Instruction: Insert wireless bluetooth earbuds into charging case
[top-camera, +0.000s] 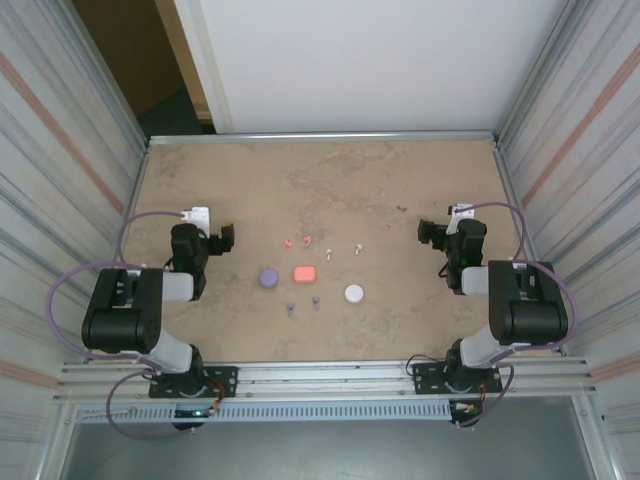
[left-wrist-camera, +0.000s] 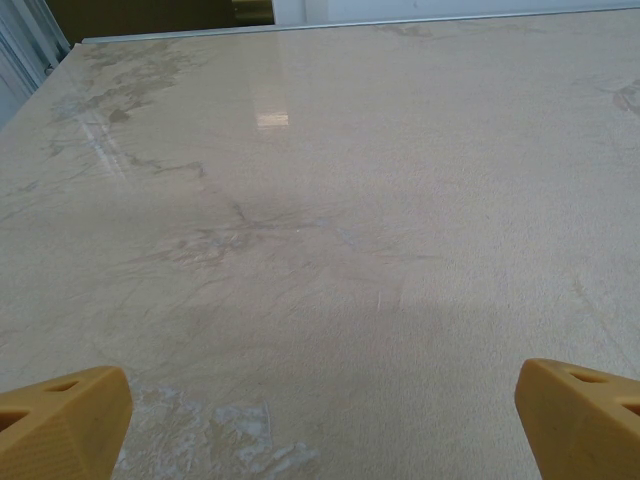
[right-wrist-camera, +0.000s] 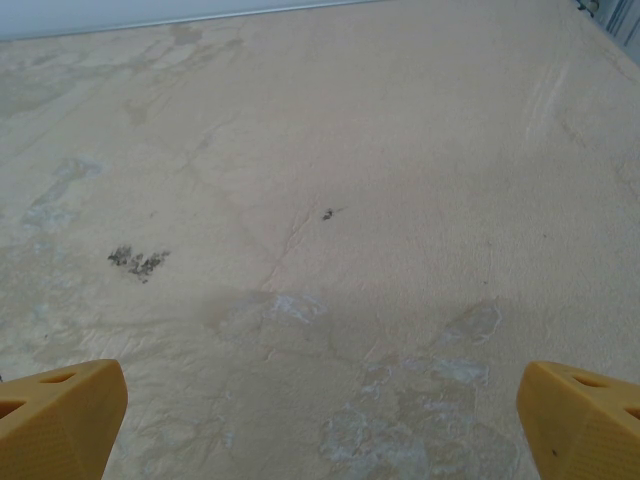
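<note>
Three small charging cases lie mid-table: a purple one (top-camera: 268, 277), a pink one (top-camera: 305, 272) and a white one (top-camera: 354, 293). Tiny wireless bluetooth earbuds lie loose around them: a pink pair (top-camera: 288, 243) (top-camera: 308, 240), a white pair (top-camera: 328, 251) (top-camera: 356, 247) and a purple pair (top-camera: 290, 308) (top-camera: 315, 300). My left gripper (top-camera: 225, 238) (left-wrist-camera: 320, 420) hangs open to the left of them, with bare table between its yellow fingertips (left-wrist-camera: 65, 415). Off to their right my right gripper (top-camera: 428, 232) (right-wrist-camera: 320, 420) is open too and holds nothing.
The beige marbled table (top-camera: 330, 180) is fenced by a metal rail at the back and ribbed walls on both sides. A dark stain (right-wrist-camera: 138, 261) marks the tabletop ahead of the right gripper. Both arm bases stand at the near edge.
</note>
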